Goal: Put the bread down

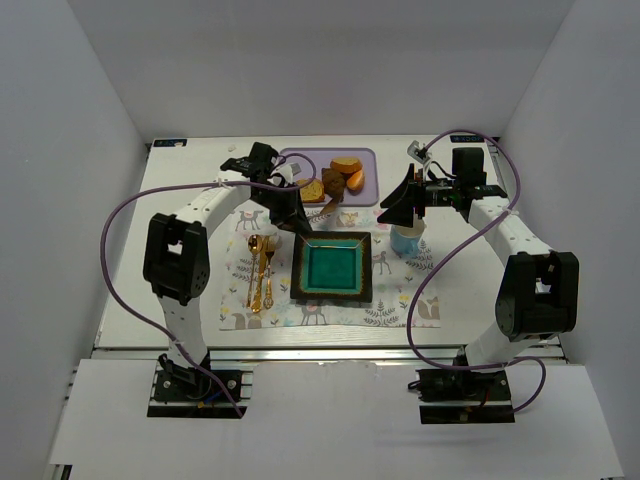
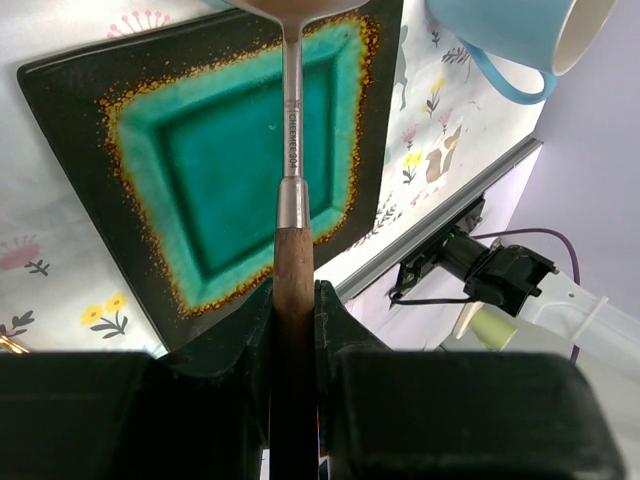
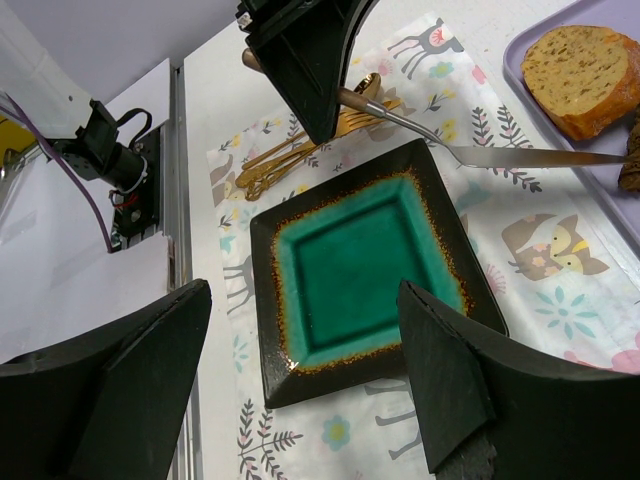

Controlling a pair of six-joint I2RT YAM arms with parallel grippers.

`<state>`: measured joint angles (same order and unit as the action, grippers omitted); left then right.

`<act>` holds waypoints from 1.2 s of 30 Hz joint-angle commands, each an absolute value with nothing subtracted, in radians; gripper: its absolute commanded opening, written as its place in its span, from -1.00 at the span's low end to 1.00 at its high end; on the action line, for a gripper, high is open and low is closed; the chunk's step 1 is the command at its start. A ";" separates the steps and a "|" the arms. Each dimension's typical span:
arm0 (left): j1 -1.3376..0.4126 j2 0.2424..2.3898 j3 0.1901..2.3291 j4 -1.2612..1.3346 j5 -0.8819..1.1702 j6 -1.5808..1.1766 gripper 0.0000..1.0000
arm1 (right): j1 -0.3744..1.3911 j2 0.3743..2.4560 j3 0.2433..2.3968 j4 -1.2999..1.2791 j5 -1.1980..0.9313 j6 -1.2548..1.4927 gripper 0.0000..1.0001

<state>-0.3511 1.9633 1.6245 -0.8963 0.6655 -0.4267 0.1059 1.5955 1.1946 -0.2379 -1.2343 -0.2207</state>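
Observation:
The bread (image 1: pixel 313 190) is a golden-tan slice lying on the purple tray (image 1: pixel 365 165); it also shows in the right wrist view (image 3: pixel 585 65). My left gripper (image 1: pixel 283 205) is shut on the wooden handle of a metal spatula (image 2: pixel 290 130). The spatula's blade (image 3: pixel 520 155) reaches toward the tray edge just below the bread. The teal square plate (image 1: pixel 332 266) lies bare on the placemat, below the spatula (image 2: pixel 240 150). My right gripper (image 1: pixel 400 205) is open and empty above the plate's right side (image 3: pixel 303 290).
A light blue mug (image 1: pixel 406 240) stands right of the plate. Gold cutlery (image 1: pixel 260 265) lies left of it. Orange glossy pieces (image 1: pixel 347 167) and a dark brown chunk (image 1: pixel 334 182) share the tray with the bread. A patterned placemat (image 1: pixel 400 300) lies under the plate.

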 commanded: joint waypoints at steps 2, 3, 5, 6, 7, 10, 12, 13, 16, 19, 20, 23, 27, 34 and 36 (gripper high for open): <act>-0.345 1.963 1.666 -0.900 0.680 -0.410 -1.00 | 0.104 1.583 1.212 -0.242 -1.252 -0.236 0.60; -0.347 1.968 1.667 -0.900 0.678 -0.408 -1.00 | 0.103 1.585 1.212 -0.242 -1.252 -0.236 0.60; -0.345 1.974 1.678 -0.908 0.675 -0.408 -1.00 | 0.104 1.585 1.213 -0.242 -1.252 -0.235 0.60; -0.347 1.977 1.683 -0.910 0.673 -0.410 -1.00 | 0.103 1.585 1.213 -0.241 -1.252 -0.236 0.60; -0.345 1.983 1.686 -0.914 0.672 -0.408 -1.00 | 0.104 1.586 1.213 -0.241 -1.252 -0.235 0.60; -0.344 1.991 1.697 -0.920 0.661 -0.408 -1.00 | 0.104 1.586 1.213 -0.241 -1.250 -0.238 0.60; -0.344 1.994 1.701 -0.925 0.655 -0.413 -1.00 | 0.103 1.586 1.213 -0.241 -1.252 -0.236 0.60; -0.344 1.994 1.704 -0.930 0.649 -0.414 -1.00 | 0.104 1.586 1.213 -0.241 -1.252 -0.236 0.60; -0.341 1.994 1.713 -0.945 0.631 -0.423 -1.00 | 0.104 1.588 1.215 -0.241 -1.253 -0.236 0.60; -0.333 1.988 1.723 -0.960 0.611 -0.436 -1.00 | 0.103 1.589 1.213 -0.239 -1.255 -0.236 0.60; -0.333 1.987 1.726 -0.962 0.606 -0.440 -1.00 | 0.104 1.589 1.212 -0.239 -1.256 -0.236 0.61; -0.327 1.983 1.733 -0.976 0.584 -0.448 -1.00 | 0.104 1.589 1.210 -0.236 -1.258 -0.235 0.61; -0.319 1.976 1.733 -0.991 0.551 -0.453 -1.00 | 0.103 1.588 1.206 -0.235 -1.259 -0.235 0.61; -0.316 1.988 1.793 -1.054 0.445 -0.431 -1.00 | 0.104 1.583 1.200 -0.233 -1.264 -0.235 0.61; -0.316 1.994 1.809 -1.081 0.417 -0.410 -1.00 | 0.104 1.582 1.198 -0.232 -1.266 -0.235 0.61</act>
<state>-0.3222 2.0193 1.7500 -1.0435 0.4782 -0.4404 0.1059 1.5955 1.1946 -0.2371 -1.2346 -0.2207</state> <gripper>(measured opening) 0.271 0.802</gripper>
